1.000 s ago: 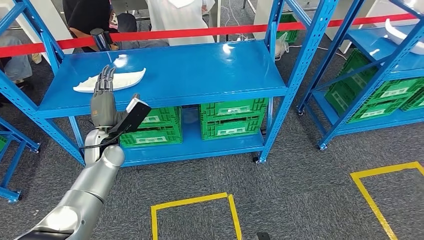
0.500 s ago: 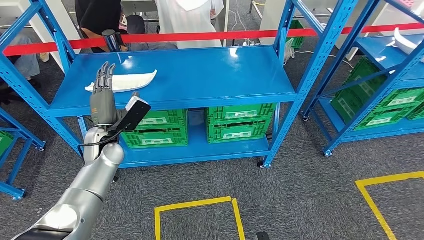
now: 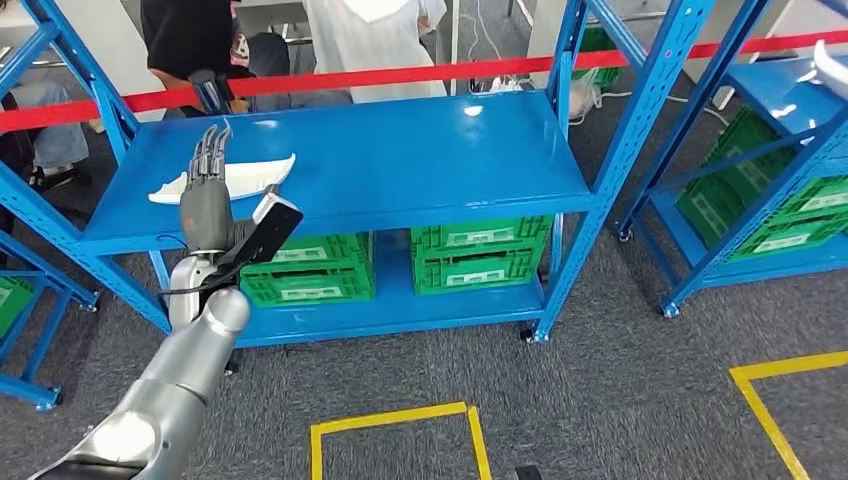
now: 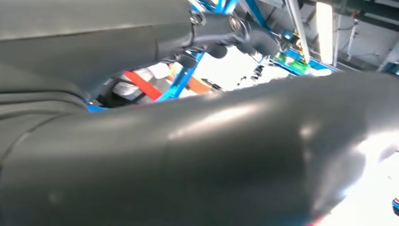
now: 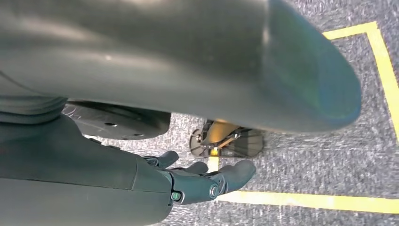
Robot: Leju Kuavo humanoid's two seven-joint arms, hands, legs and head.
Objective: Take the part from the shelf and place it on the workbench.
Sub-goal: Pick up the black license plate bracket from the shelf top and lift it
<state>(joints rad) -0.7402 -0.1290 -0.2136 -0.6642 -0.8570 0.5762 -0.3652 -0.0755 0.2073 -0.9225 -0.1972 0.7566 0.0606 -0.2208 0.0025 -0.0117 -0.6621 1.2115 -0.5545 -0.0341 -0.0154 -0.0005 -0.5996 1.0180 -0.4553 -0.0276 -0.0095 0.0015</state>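
Probably warehouse: blue shelving, green crates

Two stacks of green crates sit side by side on the lower level of a blue rack, under its top shelf. A red tape runs across behind the rack, level with its back edge. Beyond the tape sit two people, one in dark clothes, one in white. A second blue rack to the right holds more green crates. The floor is grey carpet marked with yellow tape squares.
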